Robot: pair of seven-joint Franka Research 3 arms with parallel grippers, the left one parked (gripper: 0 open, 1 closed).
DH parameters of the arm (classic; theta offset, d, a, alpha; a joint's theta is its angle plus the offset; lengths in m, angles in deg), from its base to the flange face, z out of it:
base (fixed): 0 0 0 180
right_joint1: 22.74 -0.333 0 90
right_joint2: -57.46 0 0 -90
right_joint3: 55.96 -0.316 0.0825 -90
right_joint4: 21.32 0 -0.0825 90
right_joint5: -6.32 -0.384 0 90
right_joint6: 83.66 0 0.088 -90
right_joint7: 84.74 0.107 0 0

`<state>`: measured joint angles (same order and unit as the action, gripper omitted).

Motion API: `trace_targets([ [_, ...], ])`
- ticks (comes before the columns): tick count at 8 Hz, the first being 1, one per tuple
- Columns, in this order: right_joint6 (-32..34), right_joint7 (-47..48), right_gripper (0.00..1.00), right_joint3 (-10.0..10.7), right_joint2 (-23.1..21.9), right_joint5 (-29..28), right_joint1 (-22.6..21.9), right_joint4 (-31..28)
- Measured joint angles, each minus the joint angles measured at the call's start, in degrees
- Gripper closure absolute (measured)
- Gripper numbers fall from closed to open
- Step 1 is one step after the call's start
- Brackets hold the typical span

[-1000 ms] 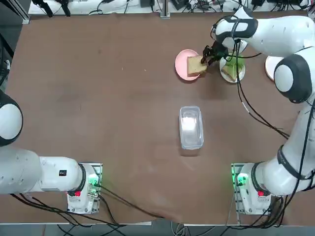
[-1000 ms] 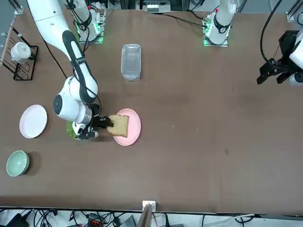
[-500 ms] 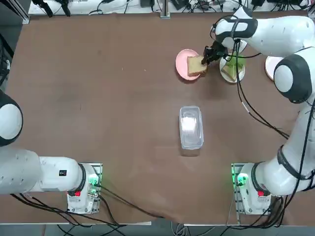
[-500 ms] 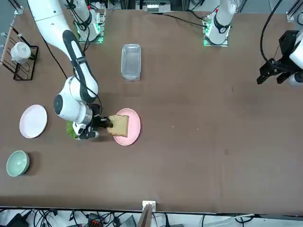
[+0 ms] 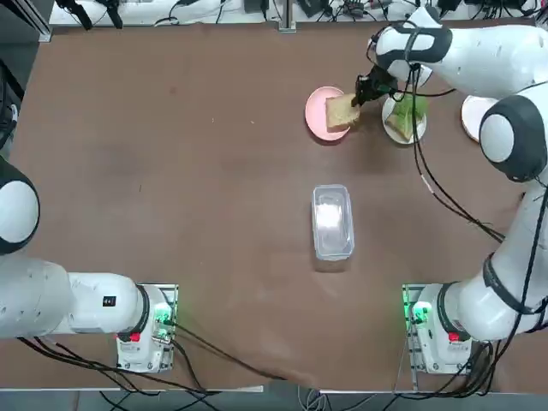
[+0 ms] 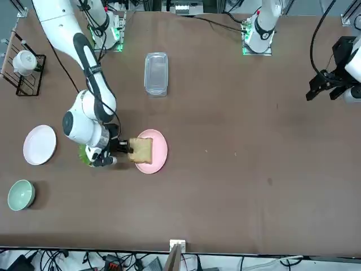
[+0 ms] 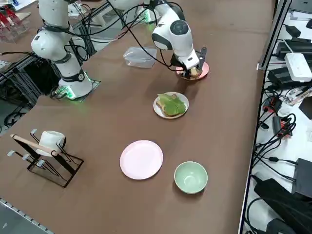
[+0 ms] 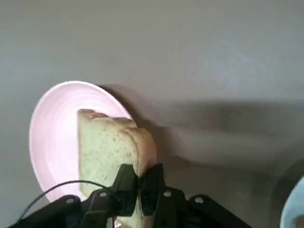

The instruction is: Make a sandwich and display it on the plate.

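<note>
A tan bread slice [image 5: 341, 111] leans over the pink plate [image 5: 318, 116] at the far middle of the table. My right gripper [image 5: 360, 92] is shut on the slice's edge nearest the white plate. In the wrist view the two fingertips [image 8: 126, 175] pinch the crust of the bread slice [image 8: 109, 149] above the pink plate [image 8: 52, 137]. Just right of it the small white plate [image 5: 409, 139] holds a second bread slice [image 5: 396, 126] topped with a green lettuce leaf [image 5: 411, 110]. The side view shows this white plate [image 7: 158, 110] and lettuce [image 7: 172, 103] apart from the gripper [image 7: 199, 61].
A clear lidded container [image 5: 332, 221] lies mid-table. A pinkish-white plate [image 7: 142, 159], a green bowl [image 7: 190, 177] and a mug rack [image 7: 46, 151] stand toward the robot's right side. Cables trail from the right arm.
The gripper's fingers have closed on the bread slice's edge. The hand has shifted slightly toward the far side, and the slice stays over the pink plate.
</note>
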<state>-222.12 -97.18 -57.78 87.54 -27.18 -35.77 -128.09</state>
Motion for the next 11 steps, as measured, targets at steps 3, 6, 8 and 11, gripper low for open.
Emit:
trace_targets([
  [3, 6.8, 0.0, 0.91, 0.6, -4.5, 0.0, 1.1, 1.3],
  [6, 22.5, -3.4, 0.91, 1.1, -6.4, 0.0, 7.0, 8.1],
  [8, 30.3, -15.0, 0.91, 1.4, -6.4, 1.3, 13.4, 12.6],
  [11, 33.2, -34.8, 0.91, 1.7, -3.7, 8.4, 19.4, 14.7],
])
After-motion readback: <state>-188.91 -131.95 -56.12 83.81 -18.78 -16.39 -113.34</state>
